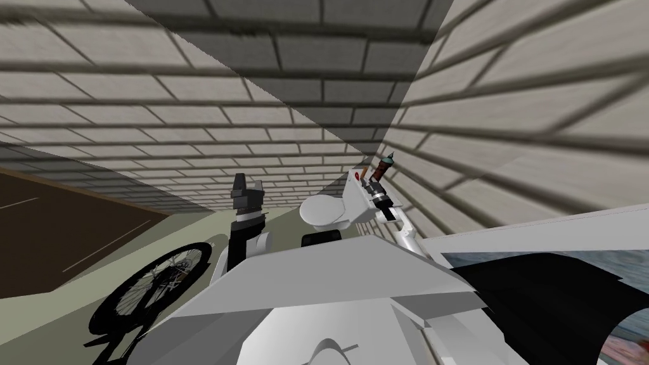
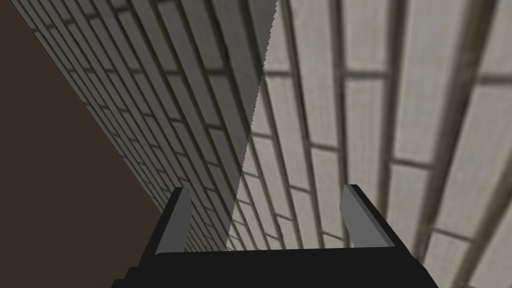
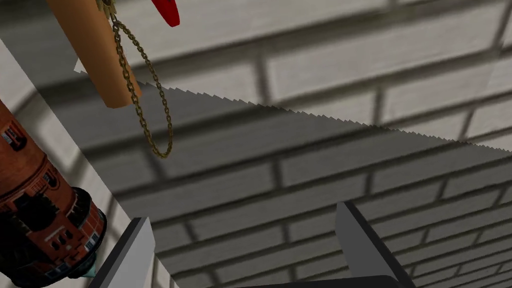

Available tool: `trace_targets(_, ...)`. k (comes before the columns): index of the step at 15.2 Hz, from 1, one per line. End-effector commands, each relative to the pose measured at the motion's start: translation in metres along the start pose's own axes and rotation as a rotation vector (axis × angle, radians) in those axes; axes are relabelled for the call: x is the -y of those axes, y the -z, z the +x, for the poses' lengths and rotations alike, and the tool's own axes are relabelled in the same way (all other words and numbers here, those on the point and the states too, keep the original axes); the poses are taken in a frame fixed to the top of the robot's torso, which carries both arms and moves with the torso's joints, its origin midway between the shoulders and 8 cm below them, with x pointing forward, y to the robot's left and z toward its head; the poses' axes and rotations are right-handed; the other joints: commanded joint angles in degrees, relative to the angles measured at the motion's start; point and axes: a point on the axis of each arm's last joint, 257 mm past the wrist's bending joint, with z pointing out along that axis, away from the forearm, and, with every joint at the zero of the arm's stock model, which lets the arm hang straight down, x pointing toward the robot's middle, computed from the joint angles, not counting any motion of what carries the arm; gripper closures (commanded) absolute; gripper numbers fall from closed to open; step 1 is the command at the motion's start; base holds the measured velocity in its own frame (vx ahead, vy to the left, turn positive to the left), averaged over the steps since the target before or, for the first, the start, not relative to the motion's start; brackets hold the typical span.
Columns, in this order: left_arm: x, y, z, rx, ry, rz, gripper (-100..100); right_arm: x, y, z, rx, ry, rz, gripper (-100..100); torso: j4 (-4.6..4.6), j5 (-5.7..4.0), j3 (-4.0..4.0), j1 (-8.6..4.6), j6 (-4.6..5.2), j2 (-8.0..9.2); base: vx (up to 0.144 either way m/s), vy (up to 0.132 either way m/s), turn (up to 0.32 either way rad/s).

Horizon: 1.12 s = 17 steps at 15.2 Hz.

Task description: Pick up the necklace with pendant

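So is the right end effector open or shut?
Open: right end effector fingers stand wide apart, nothing between; necklace lies beyond, untouched.

- Lighting is uneven, bright in places and shadowed in others.
- A hard-edged, saw-toothed shadow band crosses the brick wall (image 1: 304,89) in all three views.
- The floor by the bicycle (image 1: 166,276) is partly in shadow.
- Head view: wide-lens splay; brick courses smear toward the corners.
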Motion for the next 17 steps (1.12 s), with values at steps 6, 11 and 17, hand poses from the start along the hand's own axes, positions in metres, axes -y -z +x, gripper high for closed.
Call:
trace_targets(6, 0.000, 0.000, 0.000, 0.000, 0.000, 0.000, 0, 0.056, 0.005, 0.041, -0.113, 0.193, 0.131, -100, 0.02, -0.01, 0.05, -0.04, 0.01, 0.10, 0.035, 0.075, -0.075)
trace_targets(11, 0.000, 0.000, 0.000, 0.000, 0.000, 0.000, 0, 0.090, 0.014, 0.067, -0.194, 0.302, 0.208, -100, 0.03, -0.02, 0.08, -0.06, 0.01, 0.15, 0.019, 0.067, -0.079)
trace_targets(17, 0.000, 0.000, 0.000, 0.000, 0.000, 0.000, 0, 0.090, 0.013, 0.069, -0.192, 0.299, 0.206, 100, 0.05, -0.06, 0.12, -0.33, 0.00, 0.21, 0.006, 0.018, -0.022)
